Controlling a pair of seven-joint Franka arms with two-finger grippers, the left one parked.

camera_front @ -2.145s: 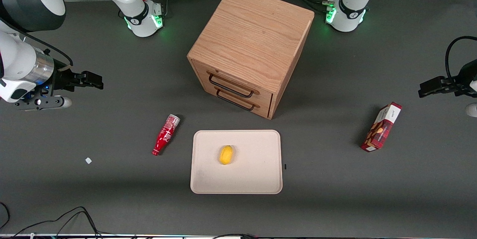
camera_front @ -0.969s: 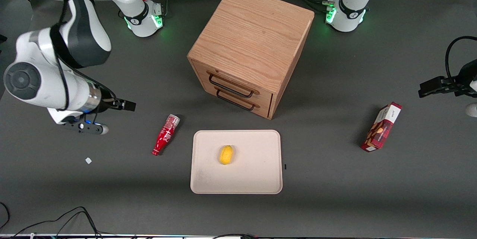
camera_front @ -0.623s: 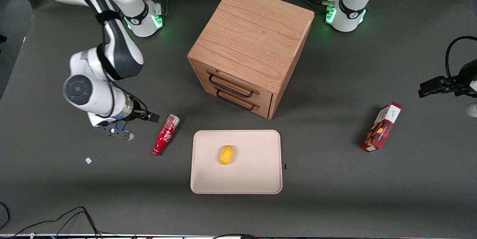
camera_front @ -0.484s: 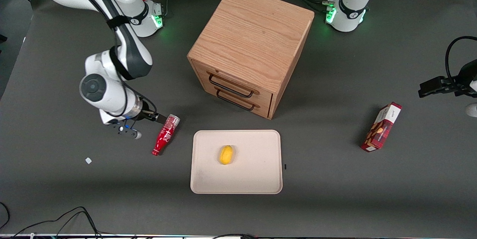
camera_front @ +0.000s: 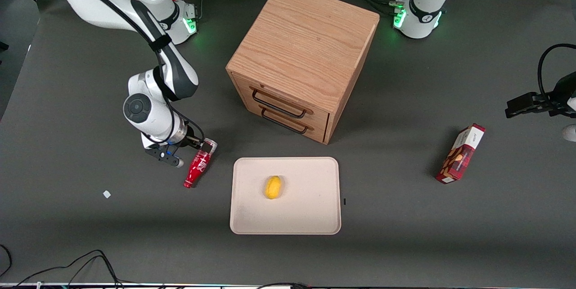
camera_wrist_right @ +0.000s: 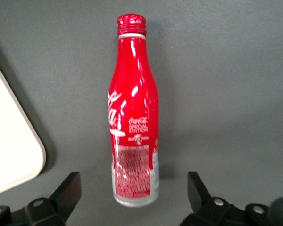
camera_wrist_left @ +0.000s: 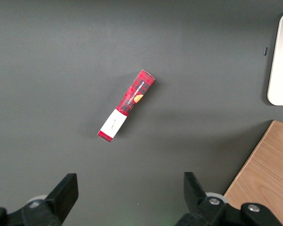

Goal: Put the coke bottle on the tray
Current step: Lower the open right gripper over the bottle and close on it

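While gripper point(camera_wrist_right: 132, 197) hovers above coke bottle point(camera_wrist_right: 133, 113) base, fingers point(camera_wrist_right: 68, 190) wide: approach step; next, descend, close, carry to tray point(camera_front: 310, 217).

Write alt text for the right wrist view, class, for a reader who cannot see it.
A red coke bottle lies on its side on the dark table, between the open gripper's two fingers, which do not touch it. A corner of the cream tray shows beside it.
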